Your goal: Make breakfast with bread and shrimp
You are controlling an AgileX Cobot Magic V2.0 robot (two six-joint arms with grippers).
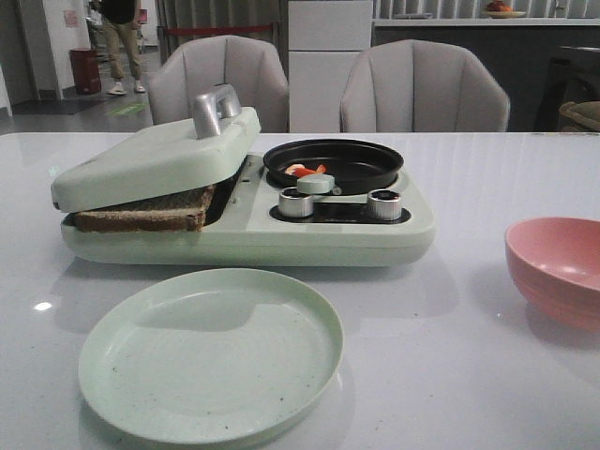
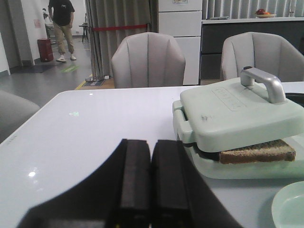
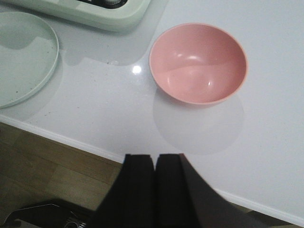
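Bread (image 1: 141,215) (image 2: 256,152) with a dark crust lies in the pale green breakfast maker (image 1: 244,230), and the lid (image 1: 155,157) (image 2: 240,116) rests tilted on top of it. Shrimp (image 1: 307,171), small orange and white pieces, sit in the black pan (image 1: 334,163) on the maker's right side. My left gripper (image 2: 151,145) is shut and empty, low over the table to the left of the maker. Back by the table's near edge, my right gripper (image 3: 155,158) is shut and empty, apart from the pink bowl (image 3: 198,61). Neither gripper appears in the front view.
An empty pale green plate (image 1: 211,352) (image 3: 21,57) lies in front of the maker. The pink bowl (image 1: 558,267) stands at the right. Two knobs (image 1: 296,202) face the front of the maker. Two grey chairs (image 1: 424,89) stand behind the table.
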